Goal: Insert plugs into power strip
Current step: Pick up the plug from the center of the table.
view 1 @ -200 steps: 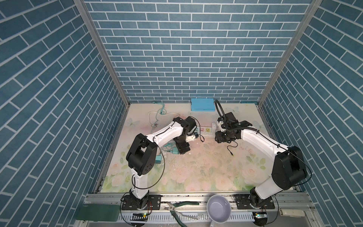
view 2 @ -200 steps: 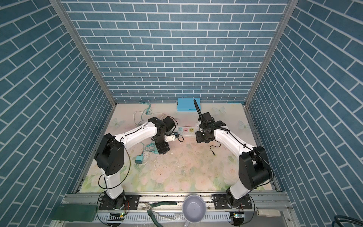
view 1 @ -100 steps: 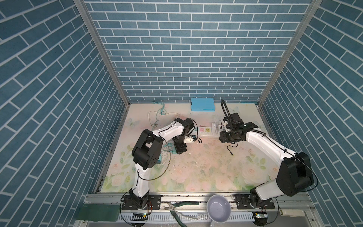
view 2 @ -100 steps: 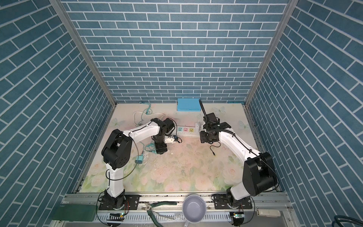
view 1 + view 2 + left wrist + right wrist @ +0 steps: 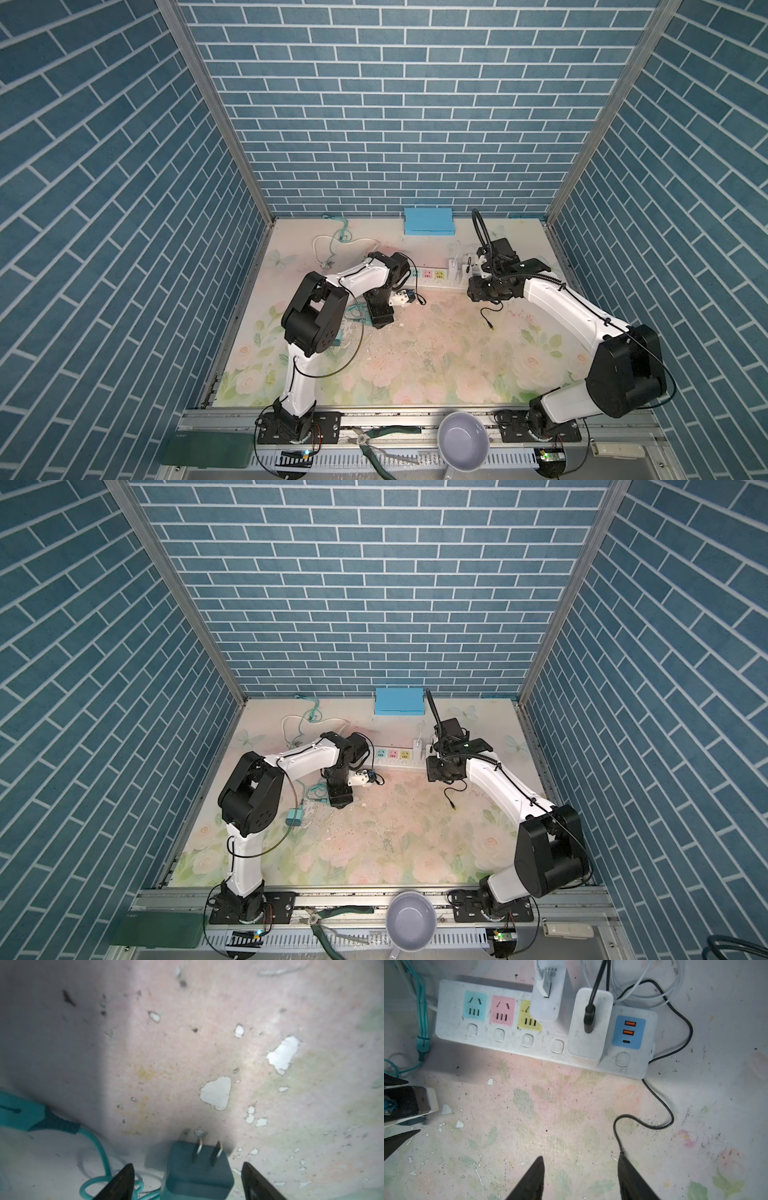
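Lying between the two dark fingertips of the left gripper (image 5: 187,1165), the mint-teal plug (image 5: 197,1174) is a small cube with rounded edges. Two flat metal prongs stand on its face that is turned away from the wrist. The jaws are wide apart and hold nothing. On one side there is a clear gap to the plug; on the other side the gap is narrow, and it seems the fingertip does not touch, though the view there is dark. A teal cable (image 5: 97,1147) curls on the floral mat (image 5: 207,1043) just beside this plug.

In both top views this place is on the mat in front of the left end of the power strip (image 5: 432,283), and the wrist hides the plug.

The power strip (image 5: 508,1043) is a long white bar. Its blue socket (image 5: 475,1006), pink socket (image 5: 502,1011) and yellow socket (image 5: 528,1020) are free. Two white plugs, one (image 5: 548,1001) and the next (image 5: 589,1028), sit in it beside a blue USB panel (image 5: 628,1031).

A second teal plug (image 5: 295,816) lies on the mat near the left arm's elbow, well apart from the strip.

The right gripper (image 5: 581,1157) hangs over the mat in front of the strip, jaws parted and empty. A black cable (image 5: 643,1124) ends close to one fingertip.

A light-blue box (image 5: 428,220) lies at the back wall.
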`<state>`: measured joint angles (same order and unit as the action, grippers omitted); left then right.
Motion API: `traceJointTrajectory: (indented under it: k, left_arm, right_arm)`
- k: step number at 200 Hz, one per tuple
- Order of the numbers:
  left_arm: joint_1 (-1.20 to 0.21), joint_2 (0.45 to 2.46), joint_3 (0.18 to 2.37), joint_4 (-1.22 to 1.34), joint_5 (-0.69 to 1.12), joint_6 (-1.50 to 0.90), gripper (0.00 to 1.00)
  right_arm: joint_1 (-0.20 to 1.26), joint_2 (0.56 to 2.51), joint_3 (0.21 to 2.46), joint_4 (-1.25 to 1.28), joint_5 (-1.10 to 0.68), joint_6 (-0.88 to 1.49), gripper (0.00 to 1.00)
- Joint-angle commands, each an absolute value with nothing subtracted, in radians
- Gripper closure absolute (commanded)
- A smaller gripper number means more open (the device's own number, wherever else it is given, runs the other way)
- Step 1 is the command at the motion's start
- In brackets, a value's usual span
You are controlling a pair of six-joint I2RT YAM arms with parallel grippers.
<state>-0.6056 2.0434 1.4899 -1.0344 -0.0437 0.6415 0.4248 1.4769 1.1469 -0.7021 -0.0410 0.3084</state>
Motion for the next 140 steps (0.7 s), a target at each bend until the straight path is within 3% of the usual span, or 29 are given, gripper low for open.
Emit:
traceJointTrajectory:
  k: [1, 51, 75, 114, 140]
  left_arm:
    - [-0.612, 2.069, 1.493, -1.057, -0.035, 0.637, 0.21]
    - [-0.614, 2.103, 1.5, -1.106, -0.076, 0.595, 0.52]
    - [-0.616, 2.108, 1.518, -1.104, -0.092, 0.571, 0.73]
    - [-0.623, 2.115, 1.622, -1.142, -0.141, 0.452, 0.68]
    - [-0.622, 2.196, 1.801, -1.271, -0.069, 0.306, 0.65]
  right_arm:
    - [0.422, 1.462, 1.118, -0.717, -0.031, 0.321, 0.43]
    - [0.421, 1.456, 1.124, -0.716, -0.026, 0.308, 0.44]
    - [0.42, 1.447, 1.127, -0.716, -0.032, 0.3, 0.44]
    - [0.42, 1.439, 1.137, -0.732, -0.081, 0.256, 0.45]
    - [0.471, 1.439, 1.149, -0.764, -0.135, 0.162, 0.49]
